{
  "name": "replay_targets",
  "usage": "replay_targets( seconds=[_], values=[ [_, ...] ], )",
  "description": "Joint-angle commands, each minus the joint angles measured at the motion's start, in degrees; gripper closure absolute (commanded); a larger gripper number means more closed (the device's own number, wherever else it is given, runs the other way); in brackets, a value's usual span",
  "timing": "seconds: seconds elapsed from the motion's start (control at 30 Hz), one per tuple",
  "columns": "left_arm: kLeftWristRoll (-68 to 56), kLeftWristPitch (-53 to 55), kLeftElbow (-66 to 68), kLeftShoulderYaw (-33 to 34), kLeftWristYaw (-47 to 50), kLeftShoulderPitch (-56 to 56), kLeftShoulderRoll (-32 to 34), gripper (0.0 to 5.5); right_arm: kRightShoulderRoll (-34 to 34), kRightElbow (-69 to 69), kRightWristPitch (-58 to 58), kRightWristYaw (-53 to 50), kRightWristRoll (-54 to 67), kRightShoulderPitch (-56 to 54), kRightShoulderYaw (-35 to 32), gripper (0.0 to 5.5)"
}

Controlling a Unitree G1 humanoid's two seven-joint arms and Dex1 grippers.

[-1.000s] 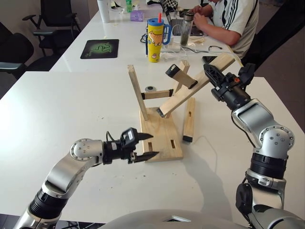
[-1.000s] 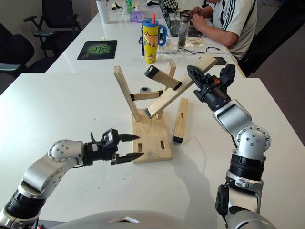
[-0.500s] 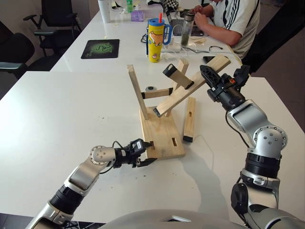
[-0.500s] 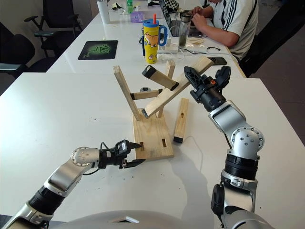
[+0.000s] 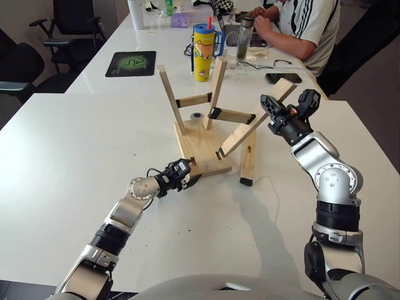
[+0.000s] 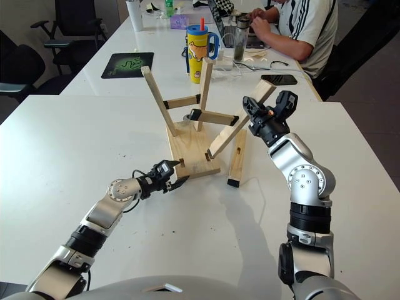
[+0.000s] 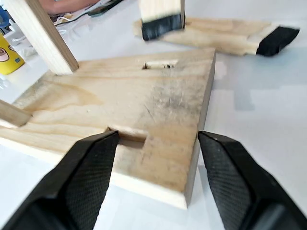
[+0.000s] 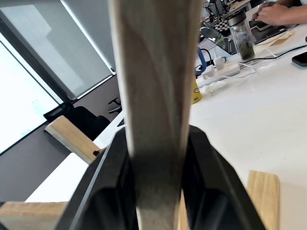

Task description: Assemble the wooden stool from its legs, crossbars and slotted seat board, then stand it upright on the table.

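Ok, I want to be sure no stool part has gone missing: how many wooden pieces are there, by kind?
Seat board: 1
Legs: 4 (two standing in the board, one in the right gripper at, one lying on the table at)
Crossbars: 2
Total: 7

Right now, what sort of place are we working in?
Probably an office or meeting room: long white tables, black office chairs, and a mouse mat and yellow cup on the far table.
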Motion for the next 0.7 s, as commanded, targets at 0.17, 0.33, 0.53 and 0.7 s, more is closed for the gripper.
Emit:
replay_targets(
  seconds=[0.17, 0.33, 0.53, 0.7],
  values=[
    [-1.21, 1.58, -4.84, 1.5, -1.31, 0.84, -0.15, 2.45, 5.4, 1.7, -5.05, 2.12, -5.72, 2.74, 0.25, 4.46],
    [-1.39, 2.09, -5.62, 1.98, -1.35, 1.67, -0.41, 2.45, 7.29, 1.83, -5.92, 2.48, -6.8, 2.49, -0.4, 4.46],
    [-1.32, 2.57, -6.06, 2.47, -0.97, 2.05, -0.84, 2.45, 6.96, 5.72, -8.47, 5.19, -14.28, 1.9, 3.65, 4.46],
    [-1.36, 2.85, -6.85, 3.33, -0.45, 2.55, -1.07, 2.45, 5.18, 6.46, -12.68, 4.78, -23.04, 2.12, 6.83, 4.46]
  ],
)
